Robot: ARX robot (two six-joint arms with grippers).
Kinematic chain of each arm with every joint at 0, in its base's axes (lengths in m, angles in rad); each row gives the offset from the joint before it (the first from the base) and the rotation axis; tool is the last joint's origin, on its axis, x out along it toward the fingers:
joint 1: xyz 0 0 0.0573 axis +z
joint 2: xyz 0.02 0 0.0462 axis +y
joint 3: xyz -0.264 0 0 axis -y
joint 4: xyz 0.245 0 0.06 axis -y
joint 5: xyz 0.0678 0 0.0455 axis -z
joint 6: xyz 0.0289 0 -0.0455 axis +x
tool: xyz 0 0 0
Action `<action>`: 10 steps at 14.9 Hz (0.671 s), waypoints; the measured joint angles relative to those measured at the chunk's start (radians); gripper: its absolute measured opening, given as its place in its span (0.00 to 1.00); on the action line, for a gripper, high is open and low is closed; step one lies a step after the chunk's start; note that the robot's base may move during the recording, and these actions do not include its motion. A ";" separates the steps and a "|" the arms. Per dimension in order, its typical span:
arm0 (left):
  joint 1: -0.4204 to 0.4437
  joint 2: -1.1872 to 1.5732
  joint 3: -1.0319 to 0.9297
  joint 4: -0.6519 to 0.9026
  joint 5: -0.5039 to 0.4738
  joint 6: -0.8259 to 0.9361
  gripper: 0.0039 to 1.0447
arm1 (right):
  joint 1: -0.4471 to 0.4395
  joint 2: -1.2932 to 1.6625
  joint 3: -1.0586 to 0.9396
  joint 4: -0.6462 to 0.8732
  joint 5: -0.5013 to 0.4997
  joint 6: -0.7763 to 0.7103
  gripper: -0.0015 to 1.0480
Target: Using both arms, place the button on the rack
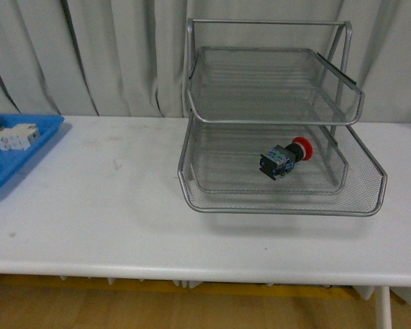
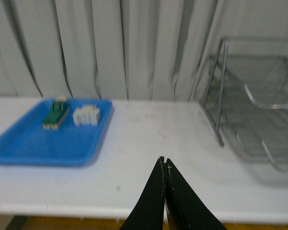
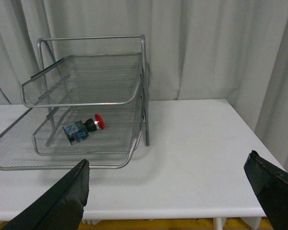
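White worktop point(image 1: 123, 205): your button point(image 1: 285, 158) already sits inside the rack point(image 1: 281, 208), so left fingers point(image 2: 151, 206) are pressed together, right fingers point(image 3: 62, 201) wide apart, nothing held.

Front view faces the rack point(image 1: 281, 212) squarely; wrist views see it from opposite sides.

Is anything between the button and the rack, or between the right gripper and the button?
Nothing stands between them: the button already lies on its side inside a lower tier of the rack. The open right gripper faces it, and only the tier's low mesh front wall lies between.
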 joint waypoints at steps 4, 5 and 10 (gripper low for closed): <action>0.000 -0.019 0.000 0.006 -0.002 0.000 0.01 | 0.000 0.000 0.000 0.000 0.000 0.000 0.94; 0.000 -0.019 0.000 0.015 -0.001 0.000 0.01 | 0.000 0.000 0.000 0.000 0.000 0.000 0.94; 0.000 -0.019 0.000 0.011 0.000 -0.001 0.23 | 0.000 0.000 0.000 0.000 0.000 0.000 0.94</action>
